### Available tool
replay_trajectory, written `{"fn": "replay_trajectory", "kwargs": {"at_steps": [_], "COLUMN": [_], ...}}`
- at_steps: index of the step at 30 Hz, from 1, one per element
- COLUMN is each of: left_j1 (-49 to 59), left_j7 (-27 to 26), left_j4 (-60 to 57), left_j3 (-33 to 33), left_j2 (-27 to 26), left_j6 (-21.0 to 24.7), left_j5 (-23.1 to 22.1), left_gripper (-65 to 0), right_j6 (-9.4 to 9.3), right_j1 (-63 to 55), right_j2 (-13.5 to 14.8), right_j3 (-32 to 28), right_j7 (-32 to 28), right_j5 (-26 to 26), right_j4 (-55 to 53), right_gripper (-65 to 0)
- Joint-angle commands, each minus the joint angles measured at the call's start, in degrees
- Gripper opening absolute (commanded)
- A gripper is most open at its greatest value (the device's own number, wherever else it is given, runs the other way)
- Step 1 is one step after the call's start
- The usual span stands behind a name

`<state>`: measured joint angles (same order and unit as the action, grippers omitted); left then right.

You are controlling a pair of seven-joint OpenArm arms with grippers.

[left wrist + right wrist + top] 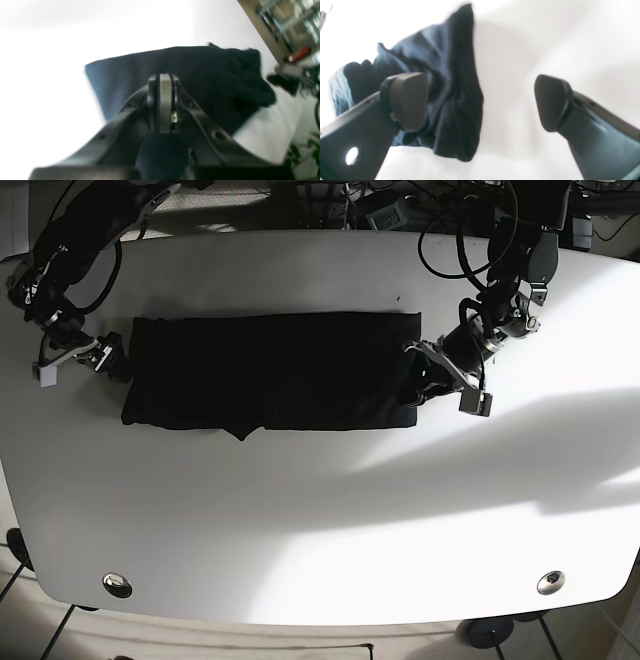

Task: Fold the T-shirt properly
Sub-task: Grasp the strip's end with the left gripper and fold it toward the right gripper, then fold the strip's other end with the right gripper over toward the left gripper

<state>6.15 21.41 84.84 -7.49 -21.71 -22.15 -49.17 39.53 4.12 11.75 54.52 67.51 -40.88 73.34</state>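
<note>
Left wrist view: left gripper [165, 82] has its jaws pressed together, pad against pad. The dark T-shirt [200, 75] spreads out beyond the tips, and dark cloth bunches at the gripper's base, so the jaws appear clenched on the shirt's edge; blur hides the exact pinch. White table [37, 87] shows all round the cloth. Shelving and a red object sit blurred at the top right corner of the frame.

Right wrist view: right gripper [482, 102] is released, jaws spread wide. The T-shirt [455, 100] lies bunched behind and just inside the left-hand finger [406, 100], partly between the jaws and closer to that finger. The other finger [552, 102] stands over bare table [570, 37]. I cannot tell whether either pad touches cloth.

Base view: the T-shirt [270, 370] lies as a long folded band across the table's [320, 530] far half, parallel to the far edge. The left gripper [425, 370] meets the band's end nearest the table's right edge, its arm reaching in from the far right corner. The right gripper [112, 360] sits at the opposite end, arm bent down from the far left corner.
</note>
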Motion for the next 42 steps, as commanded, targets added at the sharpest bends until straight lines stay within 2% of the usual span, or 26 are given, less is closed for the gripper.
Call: {"fn": "replay_trajectory", "kwargs": {"at_steps": [1,3,4,9,14,15,19,20,21,23,26,28,30,32,38,39,42], "left_j1": [-2.33,-3.56,-4.44,-4.7,-4.53,-4.53,-2.59,-2.24,-1.98,-1.89,-2.15,-4.0,-7.34,-8.39,-8.48,-8.48,-8.48], "left_j7": [0.44,2.55,3.34,3.69,4.22,4.83,5.54,5.54,5.54,5.54,5.54,5.54,5.54,5.45,5.45,5.54,5.54], "left_j4": [-1.72,-4.79,-6.38,-6.82,-6.55,-6.29,-0.13,1.27,1.8,1.62,-0.22,-6.02,-11.83,-14.46,-14.73,-14.73,-14.73], "left_j3": [-0.12,-0.12,-0.12,-0.12,-0.12,-0.12,0.23,0.15,0.06,-0.12,-0.12,-0.91,-4.6,-5.83,-6.18,-6.18,-6.27], "left_j2": [-0.4,-0.31,-0.31,-0.31,-0.31,-0.31,-0.31,-0.31,-0.31,0.22,2.33,2.68,3.47,3.65,5.32,5.76,6.29], "left_j6": [-2.33,-2.33,-2.33,-2.33,-2.24,-2.33,-2.33,-2.33,-2.33,-2.33,-2.33,-2.33,-2.33,-2.33,-2.24,-2.16,-2.16], "left_j5": [-1.16,-1.34,-1.34,-1.25,-1.6,-1.78,-1.78,-1.78,-1.78,-1.78,-1.16,-1.16,-1.16,-1.16,-1.25,-1.25,-1.25], "left_gripper": [-65.0,-65.0,-65.0,-65.0,-65.0,-65.0,-65.0,-65.0,-65.0,-65.0,-65.0,-65.0,-65.0,-65.0,-65.0,-65.0,-65.0], "right_j6": [0.47,0.47,0.47,0.47,0.47,0.47,0.47,0.47,0.47,0.47,0.47,0.47,0.47,0.34,-2.03,-2.39,-5.29], "right_j1": [0.76,0.5,0.5,0.41,-0.03,-0.47,-0.56,-0.56,-0.47,-0.56,-0.65,-1.88,-3.2,-4.16,-4.52,-4.43,-4.52], "right_j2": [1.13,0.69,-0.19,-4.41,-5.29,-5.2,-4.76,-4.23,-4.06,-4.06,-3.97,-4.06,-4.41,-4.41,-6.43,-7.22,-9.59], "right_j3": [-0.32,-2.87,-5.51,-11.31,-15.01,-15.45,-15.45,-15.53,-15.53,-15.53,-15.53,-15.53,-15.53,-15.53,-15.62,-16.85,-24.94], "right_j7": [-2.85,-3.2,-3.37,-3.46,-6.98,-7.77,-8.56,-8.56,-8.56,-8.56,-8.56,-8.3,-8.03,-5.57,1.2,1.99,3.04], "right_j5": [-1.62,-1.53,-1.53,-1.45,-1.45,-1.45,-1.45,-1.45,-1.45,-1.45,-1.45,-1.45,-1.45,-1.53,-1.71,-1.71,-1.53], "right_j4": [-0.51,-0.59,-0.68,-0.42,-0.77,-0.77,-0.68,-0.59,-0.59,-0.51,0.46,5.74,12.24,17.16,34.57,36.59,42.04], "right_gripper": [0.0,0.0,0.0,0.0,-1.4,-5.9,-43.9,-57.1,-63.7,-61.7,-63.1,-63.1,-63.1,-63.1,-63.1,-63.1,-63.1]}}
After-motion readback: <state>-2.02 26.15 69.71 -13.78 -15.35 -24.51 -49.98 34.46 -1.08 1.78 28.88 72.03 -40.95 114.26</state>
